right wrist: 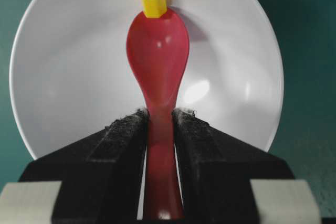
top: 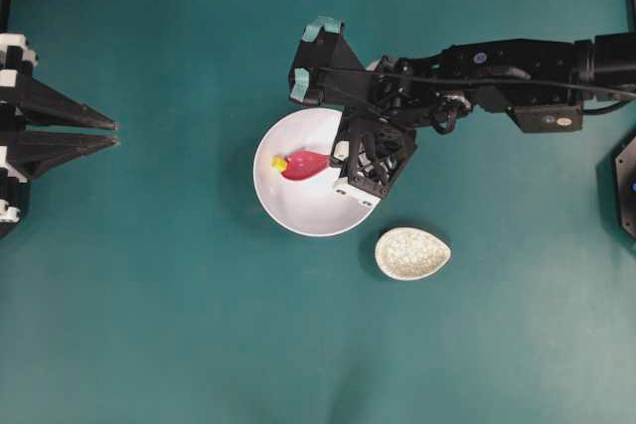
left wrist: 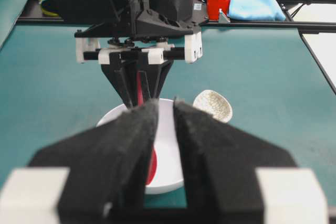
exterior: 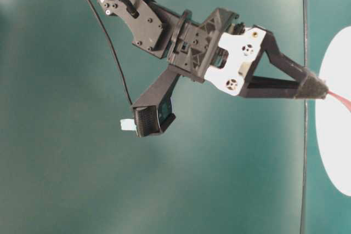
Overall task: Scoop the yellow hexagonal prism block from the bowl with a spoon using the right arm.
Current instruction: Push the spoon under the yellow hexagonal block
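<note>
**Spoon tip at block, inside bowl**

Right gripper (right wrist: pixel 159 124) pinching spoon (right wrist: pixel 157 51) by the handle, one black pad on each side, handle running straight out between them. Scoop lying low in the bowl (right wrist: pixel 63 77), hollow side up, tip pointing away from the wrist. Block (right wrist: pixel 153 0) sitting right at the scoop's far tip, touching its rim or overlapping it; cannot tell which, and not down in the hollow. Seen from overhead, spoon (top: pixel 304 164) stretched leftward across the bowl (top: pixel 313 211), with block (top: pixel 279 163) at its left end, in the bowl's left half, short of the rim. Right arm (top: pixel 497 71) reaching in from the right edge, gripper (top: pixel 336 158) tipped down over the bowl's right side. From table level, fingertips (exterior: pixel 310 87) drawn to a near point with a thin pink strip of spoon (exterior: pixel 339 101) emerging past them above the white bowl (exterior: pixel 334 135).

Left gripper (top: pixel 111 134) parked at the far left edge, well apart from the bowl, pointing right. Fingers (left wrist: pixel 128 145) nearly together with a narrow slit between them, gripping nothing. Speckled dish (top: pixel 412 252) just beside the bowl, lower right, on green table (top: pixel 149 325). At the far back in the left wrist view, red cup (left wrist: pixel 218 2) and blue cloth (left wrist: pixel 255 4).
</note>
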Robot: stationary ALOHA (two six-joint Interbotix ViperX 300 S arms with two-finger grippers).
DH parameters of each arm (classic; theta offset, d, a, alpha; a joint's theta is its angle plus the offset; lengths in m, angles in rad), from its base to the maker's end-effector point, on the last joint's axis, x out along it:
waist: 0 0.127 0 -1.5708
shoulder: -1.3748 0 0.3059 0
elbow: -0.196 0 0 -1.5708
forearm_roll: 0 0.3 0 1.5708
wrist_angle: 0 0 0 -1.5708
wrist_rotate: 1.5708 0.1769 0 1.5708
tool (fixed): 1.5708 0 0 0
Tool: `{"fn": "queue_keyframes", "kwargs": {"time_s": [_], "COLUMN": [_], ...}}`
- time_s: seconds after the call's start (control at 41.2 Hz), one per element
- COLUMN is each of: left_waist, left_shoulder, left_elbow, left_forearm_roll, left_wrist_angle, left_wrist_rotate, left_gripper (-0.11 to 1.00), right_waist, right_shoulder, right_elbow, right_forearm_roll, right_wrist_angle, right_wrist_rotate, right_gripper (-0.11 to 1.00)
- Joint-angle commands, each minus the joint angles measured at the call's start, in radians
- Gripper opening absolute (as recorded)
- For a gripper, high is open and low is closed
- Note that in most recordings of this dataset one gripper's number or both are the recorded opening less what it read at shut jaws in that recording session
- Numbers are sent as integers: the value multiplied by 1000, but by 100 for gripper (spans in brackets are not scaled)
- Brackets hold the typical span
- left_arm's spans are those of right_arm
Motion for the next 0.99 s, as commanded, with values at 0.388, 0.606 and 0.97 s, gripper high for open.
{"fn": "queue_keyframes", "kwargs": {"time_s": [0.388,0.606,0.97], "left_waist": [0,2,2], "left_shoulder": [5,5,5], "left_elbow": [-29,-29,-29], "left_forearm_roll": [3,2,2], "left_wrist_angle": [-5,-5,-5], "left_wrist_rotate": [-2,-2,-2], "left_gripper": [19,19,19], "right_waist": [2,2,2], "right_shoulder": [-15,-17,-37], "right_elbow": [-46,-52,-54], "right_forearm_roll": [-2,-2,-2], "right_wrist_angle": [-28,-23,-18], "right_wrist_rotate": [-3,-3,-3], "right_gripper": [25,25,25]}}
